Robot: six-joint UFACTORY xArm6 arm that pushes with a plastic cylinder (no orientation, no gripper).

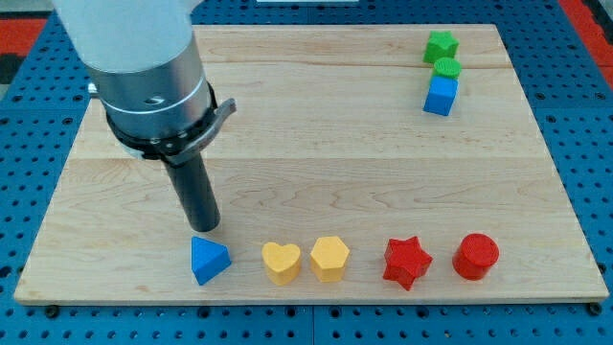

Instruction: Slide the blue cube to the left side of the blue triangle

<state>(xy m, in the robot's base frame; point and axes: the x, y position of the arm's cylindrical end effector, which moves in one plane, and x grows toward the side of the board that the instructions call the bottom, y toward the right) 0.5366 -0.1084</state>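
The blue cube (441, 96) sits at the view's top right, touching a green cylinder (446, 68) just above it. The blue triangle (209, 260) lies near the bottom edge, left of centre. My tip (205, 228) rests on the board just above the blue triangle, very close to its top edge. The blue cube is far from my tip, up and to the right.
A green star (441, 45) sits above the green cylinder. Along the bottom, right of the triangle, lie a yellow heart (281, 262), a yellow hexagon (329, 258), a red star (407, 261) and a red cylinder (475, 256). The wooden board (316, 163) lies on a blue perforated table.
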